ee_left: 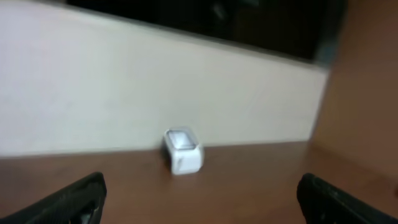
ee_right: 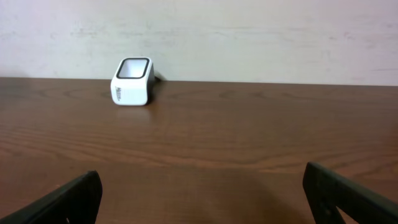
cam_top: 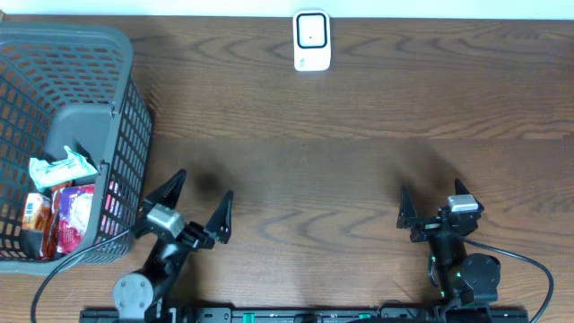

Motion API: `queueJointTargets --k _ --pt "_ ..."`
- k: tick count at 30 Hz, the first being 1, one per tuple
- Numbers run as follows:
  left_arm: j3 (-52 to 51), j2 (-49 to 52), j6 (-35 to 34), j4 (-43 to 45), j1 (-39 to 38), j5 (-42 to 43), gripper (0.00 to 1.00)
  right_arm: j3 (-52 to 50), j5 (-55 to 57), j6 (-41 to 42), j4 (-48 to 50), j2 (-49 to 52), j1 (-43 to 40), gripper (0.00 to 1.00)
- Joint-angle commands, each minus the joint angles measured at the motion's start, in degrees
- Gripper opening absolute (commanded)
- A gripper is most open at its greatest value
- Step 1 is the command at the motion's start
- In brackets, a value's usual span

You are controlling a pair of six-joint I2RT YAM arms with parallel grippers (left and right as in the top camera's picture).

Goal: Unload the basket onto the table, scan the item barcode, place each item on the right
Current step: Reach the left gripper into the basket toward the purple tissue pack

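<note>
A white barcode scanner [cam_top: 312,40] stands at the far edge of the table, its window facing up; it also shows in the left wrist view [ee_left: 183,150] and the right wrist view [ee_right: 132,81]. Packaged items lie in the grey basket [cam_top: 133,126] at the left: a white packet [cam_top: 61,169], a red packet [cam_top: 72,215] and an orange one [cam_top: 36,213]. No barcode is readable. My left gripper [cam_top: 202,186] [ee_left: 200,186] is open and empty just right of the basket. My right gripper [cam_top: 432,193] [ee_right: 200,177] is open and empty near the front right.
The brown wooden table [cam_top: 305,152] runs from the grippers to the scanner. A pale wall [ee_right: 249,31] rises behind the scanner. Cables [cam_top: 529,269] trail from the arm bases along the front edge.
</note>
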Motion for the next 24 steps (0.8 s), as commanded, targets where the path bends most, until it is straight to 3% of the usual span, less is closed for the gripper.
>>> queueJointTargets --k 1,7,10,18,22,24 --pt "2.4 -0.4 -6.0 3.2 -0.2 3.9 0.98 -0.2 0.1 0.6 -0.1 -0.3 -0.3 0.99" --pt "11.9 3.1 -5.6 3.2 -0.2 -2.4 0.98 -0.2 0.1 0.6 -0.1 -0.3 -0.3 0.99" --pt "18.3 7.8 -2.0 3.0 -0.2 -3.4 0.98 -0.2 0.1 0.6 -0.1 -0.3 -0.3 0.99" --pt "45.2 32.3 11.3 -3.8 0.5 -13.1 0.98 -0.2 0.1 0.6 -0.1 -0.3 -0.3 0.99" --pt "65.5 46.6 15.7 -20.8 6.1 -16.3 0.98 -0.2 0.1 0.6 -0.1 -0.3 -0.3 0.99" --pt "80.0 56.4 19.4 -37.9 12.2 -17.7 0.98 -0.2 0.1 0.6 -0.1 -0.3 -0.3 0.99"
